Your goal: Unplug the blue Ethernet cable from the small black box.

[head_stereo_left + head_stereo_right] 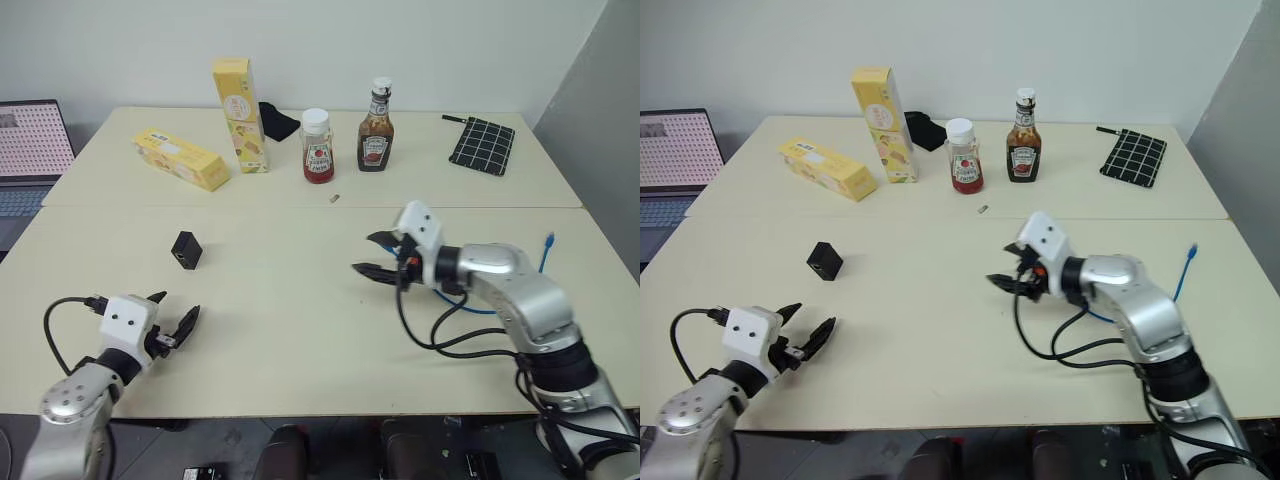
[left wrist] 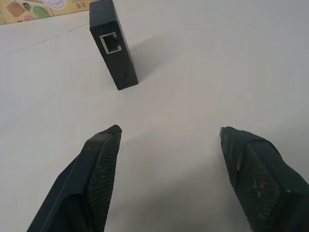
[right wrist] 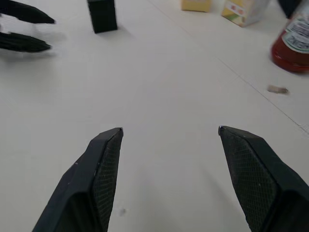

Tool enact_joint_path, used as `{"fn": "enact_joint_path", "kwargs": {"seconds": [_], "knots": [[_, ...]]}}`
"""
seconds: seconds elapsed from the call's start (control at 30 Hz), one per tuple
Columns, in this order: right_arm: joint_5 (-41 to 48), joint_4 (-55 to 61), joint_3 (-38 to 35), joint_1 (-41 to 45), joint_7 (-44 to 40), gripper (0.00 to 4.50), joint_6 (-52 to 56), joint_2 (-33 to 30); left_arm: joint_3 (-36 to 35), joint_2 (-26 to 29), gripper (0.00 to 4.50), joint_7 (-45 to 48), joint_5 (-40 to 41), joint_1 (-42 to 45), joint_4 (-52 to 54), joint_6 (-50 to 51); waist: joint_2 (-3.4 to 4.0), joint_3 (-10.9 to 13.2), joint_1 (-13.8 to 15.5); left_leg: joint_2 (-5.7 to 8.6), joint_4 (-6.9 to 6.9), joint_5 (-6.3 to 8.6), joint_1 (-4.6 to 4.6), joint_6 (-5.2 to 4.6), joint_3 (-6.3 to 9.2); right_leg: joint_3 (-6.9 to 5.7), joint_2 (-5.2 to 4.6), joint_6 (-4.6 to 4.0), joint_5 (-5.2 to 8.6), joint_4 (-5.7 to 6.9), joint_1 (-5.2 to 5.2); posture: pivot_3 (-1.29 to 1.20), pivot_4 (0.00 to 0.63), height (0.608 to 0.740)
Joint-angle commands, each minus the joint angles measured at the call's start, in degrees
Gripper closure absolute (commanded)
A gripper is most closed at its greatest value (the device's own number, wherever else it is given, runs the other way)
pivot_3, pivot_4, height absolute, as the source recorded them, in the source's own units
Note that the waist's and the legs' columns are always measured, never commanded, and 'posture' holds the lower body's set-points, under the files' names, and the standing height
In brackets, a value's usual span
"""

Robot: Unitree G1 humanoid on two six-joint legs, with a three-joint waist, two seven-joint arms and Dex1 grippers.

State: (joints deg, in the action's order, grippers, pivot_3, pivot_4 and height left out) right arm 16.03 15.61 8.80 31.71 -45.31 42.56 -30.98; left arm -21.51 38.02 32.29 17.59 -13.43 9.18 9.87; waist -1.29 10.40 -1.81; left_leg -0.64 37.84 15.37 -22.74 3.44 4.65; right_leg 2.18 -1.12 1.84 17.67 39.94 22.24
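The small black box stands on the table's left half, its socket facing my left gripper with no plug in it. The blue Ethernet cable lies far off on the right side of the table, partly hidden behind my right arm, one plug end pointing away. My left gripper hovers near the front edge, short of the box, open and holding nothing. My right gripper is over the table's middle, pointing left toward the box, also open and holding nothing. Both fingers show wide apart in the right wrist view.
Along the back stand a lying yellow carton, an upright yellow carton, a ketchup bottle and a brown sauce bottle. A gridded black cloth lies back right, a laptop at the left. A small scrap lies mid-table.
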Motion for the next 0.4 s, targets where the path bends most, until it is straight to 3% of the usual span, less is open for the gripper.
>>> {"fn": "enact_joint_path", "kwargs": {"seconds": [0.03, 0.23, 0.4], "knots": [[3.18, 1.25, -5.38, -0.87, -3.65, 1.15, 0.11, -4.83, -6.29, 6.12, 1.02, 6.89, 6.59, -0.06, 4.86, 5.55, -0.02, 0.00, 0.03, -0.02, 0.00, 0.00, -0.02, 0.00, -0.02, -0.01, 0.02, 0.00, 0.00, -0.02, -0.01, 0.00, 0.150, 0.740], [4.95, -0.59, -7.12, -1.04, -8.29, 1.15, -0.50, -11.21, -11.61, 13.53, 1.02, 15.61, 12.15, 0.38, 5.04, 11.32, 0.11, 0.08, -0.27, -0.05, -0.05, 0.01, 0.02, -0.01, -0.12, 0.06, 0.03, -0.03, 0.02, -0.05, 0.02, 0.00, 0.150, 0.740], [3.38, -2.39, -5.87, -1.05, -10.10, 1.15, -3.44, -13.74, -12.61, 15.31, 1.02, 18.55, 13.15, 1.26, 4.71, 12.87, 0.13, 0.11, -0.23, -0.08, -0.05, 0.01, 0.02, -0.02, -0.19, 0.05, 0.03, -0.03, 0.03, -0.06, 0.03, 0.00, 0.150, 0.740]]}}
